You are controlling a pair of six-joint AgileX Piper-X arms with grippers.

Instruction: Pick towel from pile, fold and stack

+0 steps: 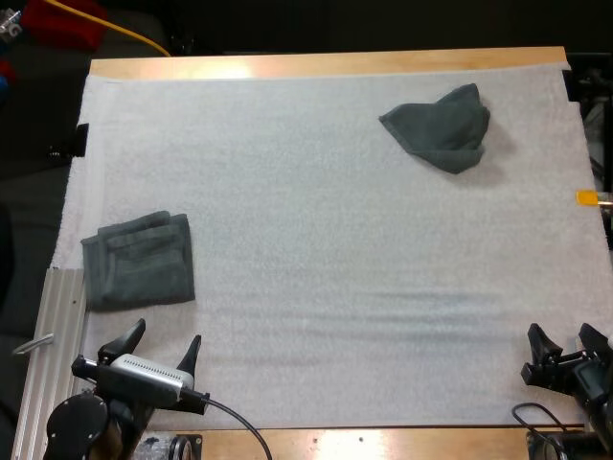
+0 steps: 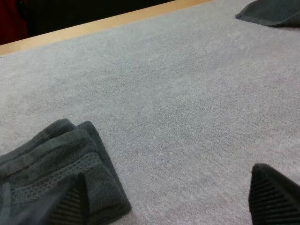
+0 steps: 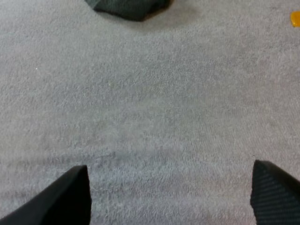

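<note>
At the lower left of the high view, the left gripper [image 1: 168, 332] stands wide open, its two black fingers spread apart and holding nothing. They point up the frame toward the folded towel [image 1: 139, 261], which lies flat on the mat just beyond them. In the left wrist view, one finger sits near that towel's closest corner, clear of it. At the lower right edge of the high view, the right gripper [image 1: 558, 331] is likewise spread open and empty, over bare mat. The white mat [image 1: 316, 240] covers nearly all of the wooden table [image 1: 326, 65], whose pale wood shows as a strip along the top of the frame and again along the bottom. A ribbed metal rail [image 1: 53, 326] runs beside the mat at the lower left. The crumpled towel [image 1: 441, 125], dark grey-green, lies in the upper right, well apart from both grippers and from the folded towel. Both arms sit low at the table's near edge, grippers aimed forward over the mat.
</note>
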